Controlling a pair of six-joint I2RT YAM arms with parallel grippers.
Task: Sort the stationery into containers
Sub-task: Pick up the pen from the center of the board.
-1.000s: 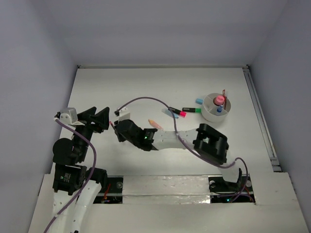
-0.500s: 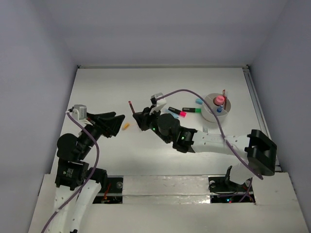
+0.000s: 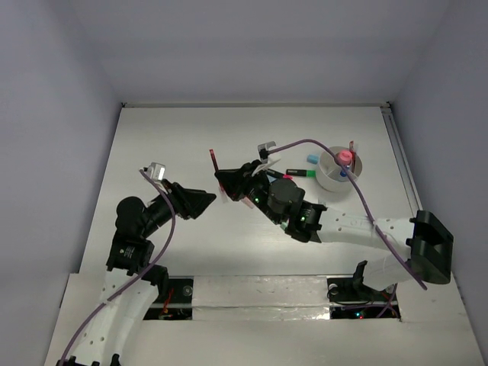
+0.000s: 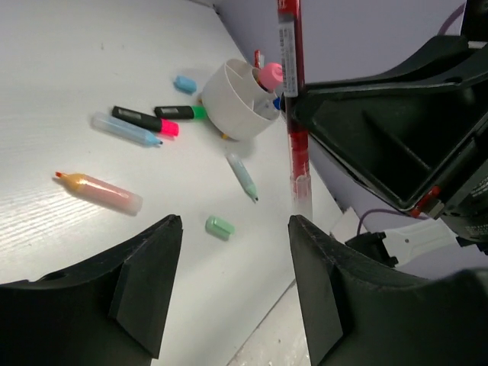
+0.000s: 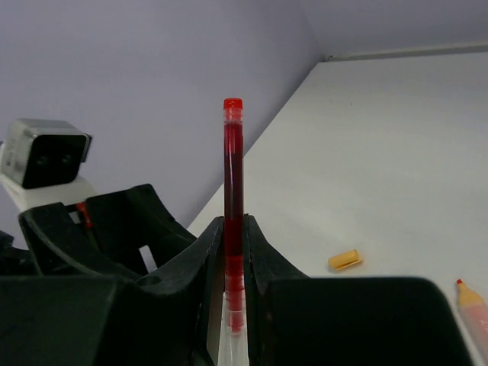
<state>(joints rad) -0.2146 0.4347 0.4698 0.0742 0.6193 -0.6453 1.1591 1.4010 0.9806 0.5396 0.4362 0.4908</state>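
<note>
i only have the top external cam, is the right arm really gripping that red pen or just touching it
observer: gripping it. The right wrist view shows the red pen upright, pinched between the two right fingers.
operator: anything in the left fingers
observer: no. In the left wrist view the left fingers stand apart with only bare table between them. The pen shows beyond them, unclamped on that side.
operator: whats lying loose under the arms
observer: the left wrist view shows an orange marker, a mint pen cap and a mint pen lying on the table, outside the cup.
</note>
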